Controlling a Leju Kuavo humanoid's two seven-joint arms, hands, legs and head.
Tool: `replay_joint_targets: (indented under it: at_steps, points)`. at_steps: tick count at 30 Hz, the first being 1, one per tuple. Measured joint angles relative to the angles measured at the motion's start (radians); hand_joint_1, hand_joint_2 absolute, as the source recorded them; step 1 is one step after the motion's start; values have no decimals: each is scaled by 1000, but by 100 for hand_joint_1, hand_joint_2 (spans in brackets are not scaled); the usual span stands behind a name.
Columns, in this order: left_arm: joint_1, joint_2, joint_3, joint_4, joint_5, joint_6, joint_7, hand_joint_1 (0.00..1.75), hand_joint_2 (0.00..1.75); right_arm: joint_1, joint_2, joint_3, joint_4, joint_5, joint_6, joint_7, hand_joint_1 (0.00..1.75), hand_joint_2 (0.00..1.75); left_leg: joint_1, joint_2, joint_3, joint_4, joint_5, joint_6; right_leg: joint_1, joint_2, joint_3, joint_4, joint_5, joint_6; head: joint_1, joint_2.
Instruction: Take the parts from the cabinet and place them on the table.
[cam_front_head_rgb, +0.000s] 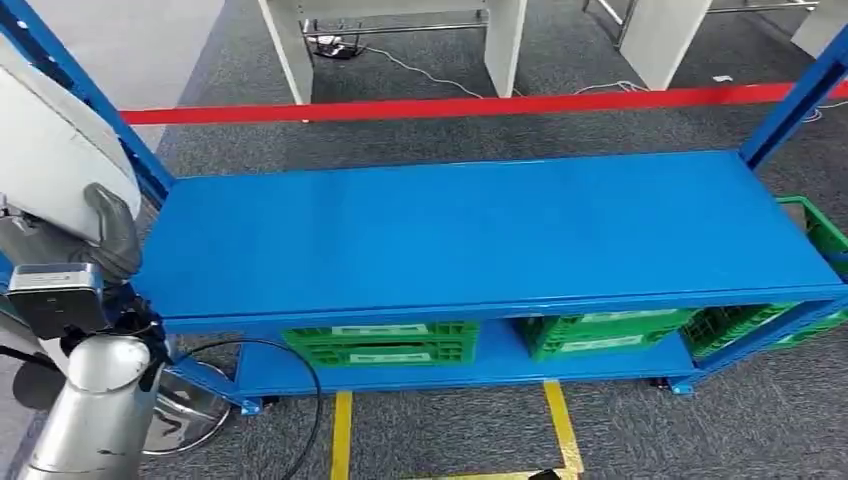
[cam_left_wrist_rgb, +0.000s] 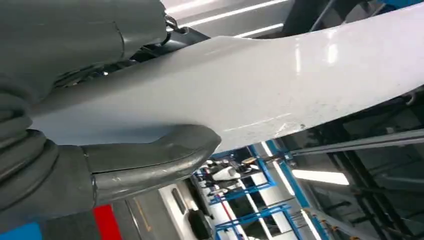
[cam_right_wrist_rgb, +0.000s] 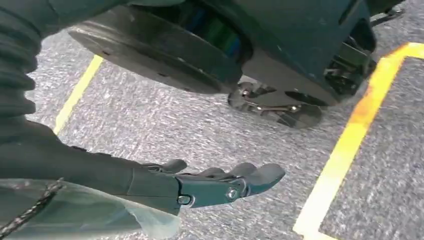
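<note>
A large curved white panel sits at the far left of the head view, held by my left hand, whose grey thumb lies over its lower edge. In the left wrist view the white panel runs across the picture, with the thumb pressed against its underside and the fingers on the other face. The panel is just left of the blue rack's bare top shelf. My right hand hangs over the grey carpet with its fingers stretched out and nothing in it.
Green crates stand on the rack's lower shelf, and another green crate at its right end. A red tape line and white table legs lie beyond. Yellow floor lines and a round metal base are in front.
</note>
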Motion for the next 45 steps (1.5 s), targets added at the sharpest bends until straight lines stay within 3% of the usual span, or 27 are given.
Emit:
replay_joint_targets:
  at_steps: [2,4,5,8,10,11,13,15,17,19,21,23,25,26,27,29,30,31,32,34,35,36,39,40,42,44,45]
  points:
    - [0,0,0,1,-5,3,3,175,175,1,0,0,0,0,0,0,0,175,1,0,49,-55,43,2,0,0,-17,4,10,2,0,0]
    - [-3,0,0,1,-10,8,7,175,175,0,0,0,0,0,0,0,0,175,-1,0,164,-238,112,16,1,2,-24,5,19,7,0,0]
    - [-6,0,0,1,-15,11,9,175,175,0,1,0,0,0,0,0,0,175,-4,-1,198,-300,100,25,3,2,-28,5,23,11,0,0]
    - [-8,0,0,1,-17,18,10,175,175,-1,2,0,0,0,1,0,0,175,-10,-1,197,-317,102,31,2,0,-36,4,40,32,1,0]
    - [-10,1,0,1,-17,18,12,175,175,-1,3,0,0,0,0,3,0,175,0,2,193,-340,127,49,3,1,-44,0,45,44,0,0]
    - [-13,1,0,2,-17,18,12,175,175,-1,3,0,0,-1,0,3,0,175,-1,4,183,-344,137,55,2,3,-63,23,8,49,3,0]
    - [-14,2,0,2,-16,18,13,175,175,-4,3,0,0,-2,-1,3,0,175,-1,5,161,-343,154,64,0,3,-106,155,-97,55,8,0]
    - [-14,3,0,4,-16,18,15,175,175,-5,3,0,0,-2,-1,3,0,175,-3,6,139,-340,170,64,1,4,-136,282,-151,63,8,0]
    - [-13,4,0,5,-16,19,18,175,175,-5,3,0,0,-2,-2,3,0,175,-2,6,119,-335,182,61,-1,2,-87,245,-108,66,8,0]
    - [-13,5,0,7,-16,19,18,175,175,-4,3,0,0,0,-1,6,0,175,-1,5,105,-329,190,54,-4,2,23,77,-45,65,8,0]
    - [-16,6,0,7,-16,19,18,175,175,-5,3,0,0,0,-1,6,0,175,-7,6,89,-318,199,42,1,6,88,-23,-59,59,8,0]
    - [-16,6,0,7,-17,19,18,175,175,-2,4,0,0,0,-1,10,0,175,-7,6,85,-316,213,31,1,7,73,-16,-55,48,7,0]
    - [-15,8,-1,8,-16,19,19,175,175,3,5,0,1,0,-1,13,0,175,-7,5,80,-315,221,21,-3,4,50,-20,-40,25,8,0]
    - [-16,10,-1,9,-16,19,18,175,175,1,5,0,1,0,-1,14,0,175,-4,3,66,-300,190,14,-5,0,53,-19,-31,15,6,0]
    - [-16,12,-1,9,-16,19,19,175,175,-1,5,0,1,0,-2,14,0,175,-3,3,50,-251,133,7,-5,0,41,-19,-24,7,2,0]
    - [-16,13,-1,11,-17,19,21,175,175,-3,5,0,1,0,-2,13,0,175,1,3,12,-98,27,-2,-3,-1,20,-18,-5,1,2,0]
    - [-16,14,-1,13,-17,19,21,175,175,-2,5,0,1,0,-2,13,0,175,3,3,2,-34,3,-5,-3,-2,7,-16,3,2,2,0]
    - [-16,14,-1,14,-17,19,22,175,175,-1,5,0,1,1,-1,13,0,175,4,3,8,-12,8,-6,-3,-2,-5,-14,10,2,2,0]
    - [-16,14,-1,16,-17,21,24,175,175,-1,5,0,1,0,-1,13,0,175,5,3,35,-30,37,-7,-3,-1,-18,-12,18,4,2,0]
    - [-17,14,-1,19,-17,23,24,175,175,-2,5,0,1,0,-1,13,0,175,6,3,133,-169,103,-1,-3,0,-36,-5,29,10,2,0]
    - [-20,14,-1,19,-18,23,25,175,175,-3,5,0,1,0,-1,13,0,175,6,2,189,-255,111,6,-3,0,-41,-1,33,15,1,0]
    - [-25,14,-2,20,-19,24,25,175,175,-4,6,0,1,0,-1,13,0,175,1,1,222,-311,90,12,2,0,-48,3,39,21,2,0]
    - [-29,14,-2,21,-19,28,25,175,175,-6,6,0,1,0,-1,12,0,175,-5,0,213,-325,90,20,-3,-1,-59,-2,64,43,3,0]
    - [-30,15,-2,21,-19,28,26,175,175,-6,6,0,1,0,-1,12,0,175,0,2,206,-335,100,34,1,-1,-65,-2,67,51,3,0]
    - [-33,14,-1,23,-18,32,27,175,175,-6,6,0,1,0,-1,13,0,175,5,7,189,-339,119,53,0,2,-94,48,-11,55,6,0]
    - [-33,15,-1,26,-17,34,27,175,175,-10,6,-1,1,0,-1,13,0,175,3,7,164,-337,138,59,-1,2,-133,201,-119,60,8,0]
    - [-32,15,-1,28,-17,34,27,175,175,-11,6,0,1,0,-1,13,0,175,2,8,153,-336,147,59,0,2,-145,266,-146,62,8,0]
